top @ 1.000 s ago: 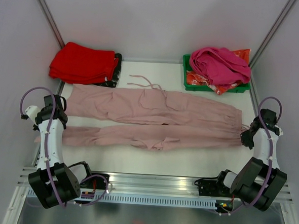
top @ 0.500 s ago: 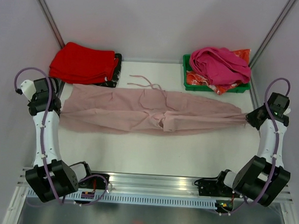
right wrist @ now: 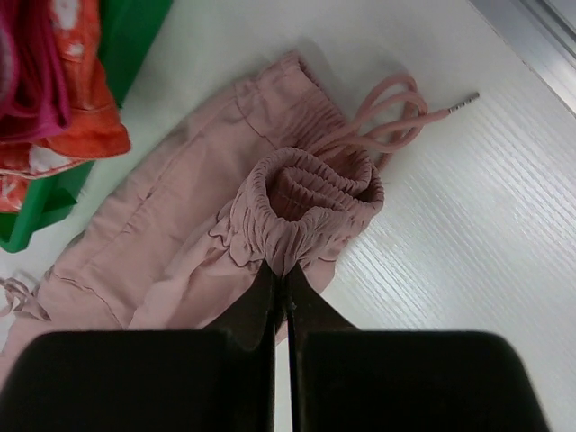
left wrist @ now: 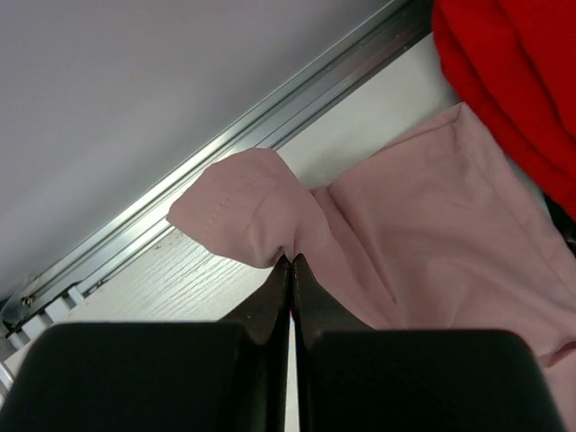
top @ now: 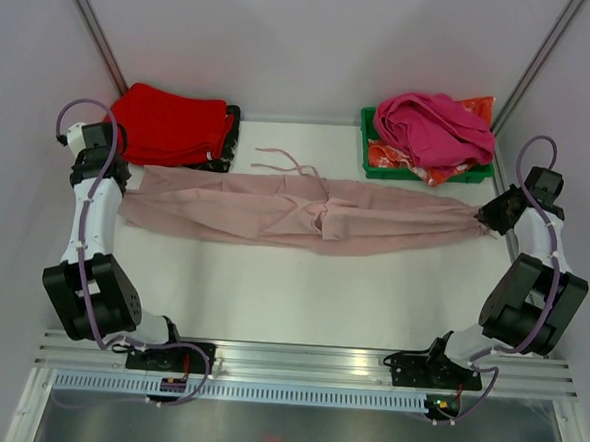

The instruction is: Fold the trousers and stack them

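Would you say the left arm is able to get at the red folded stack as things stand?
Probably not yet: the red stack lies close beside the left gripper, but that is shut on the trousers.

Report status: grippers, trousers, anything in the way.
Left gripper shut on trousers, left end; right gripper shut on gathered right end. Trousers stretched in one long strip between them. Red stack close by far left corner.

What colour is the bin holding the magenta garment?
Green; the bin shows best in the top external view.

Bright, even light; soft shadows
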Tool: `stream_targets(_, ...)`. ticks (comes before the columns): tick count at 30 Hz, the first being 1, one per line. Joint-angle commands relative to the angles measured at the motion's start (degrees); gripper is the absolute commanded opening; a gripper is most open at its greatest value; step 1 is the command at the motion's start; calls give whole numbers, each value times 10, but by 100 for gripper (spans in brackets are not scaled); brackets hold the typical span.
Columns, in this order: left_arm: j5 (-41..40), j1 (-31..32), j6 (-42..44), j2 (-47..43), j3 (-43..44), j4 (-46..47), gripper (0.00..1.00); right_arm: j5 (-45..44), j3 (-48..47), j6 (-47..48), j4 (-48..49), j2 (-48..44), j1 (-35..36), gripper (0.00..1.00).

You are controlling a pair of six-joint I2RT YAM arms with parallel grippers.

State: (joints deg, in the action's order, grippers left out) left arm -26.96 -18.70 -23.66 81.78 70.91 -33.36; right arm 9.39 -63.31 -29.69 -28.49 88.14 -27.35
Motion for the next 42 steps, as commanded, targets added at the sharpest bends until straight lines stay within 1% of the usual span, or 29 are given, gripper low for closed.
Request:
stream_targets(1, -64, 2, 44, 40, 62, 52, 2, -38, -60, 17, 82, 10, -4, 0)
stream_targets(6, -85, 9, 38, 90, 83, 51, 2, -39, -99, 18, 56, 65, -3, 0)
stream_targets(10, -89, 10, 33, 136, 96, 55, 2, -31, -121, 19, 64, 107, -2, 0)
stream_targets(14, -98, 15, 23, 173, 125, 48, 2, -28, -140, 22, 68, 135, 5, 0)
stream_targets(22, -116, 24, 23, 221, 167, 55, 2, -43, -163, 34, 70, 161, 13, 0)
stream_targets(27, -129, 33, 20, 263, 200, 56, 2, -43, -224, 39, 54, 208, 18, 0)
stream_targets(32, -150, 47, 7, 312, 236, 47, 2, -40, -255, 38, 62, 264, 28, 1)
stream_targets(34, -152, 48, 2, 337, 261, 33, 2, -35, -276, 40, 61, 287, 36, 4)
stream_targets(36, -151, 48, -1, 348, 273, 33, 2, -35, -291, 51, 62, 300, 46, 5)
stream_targets(38, -145, 48, 3, 356, 280, 42, 2, -31, -301, 61, 71, 305, 51, 10)
stream_targets(40, -130, 48, 6, 356, 286, 48, 3, -25, -307, 66, 76, 307, 58, 17)
stream_targets(41, -122, 49, 8, 356, 289, 45, 9, -22, -313, 67, 72, 307, 59, 31)
stream_targets(42, -115, 49, 12, 355, 291, 41, 14, -18, -322, 68, 71, 305, 62, 41)
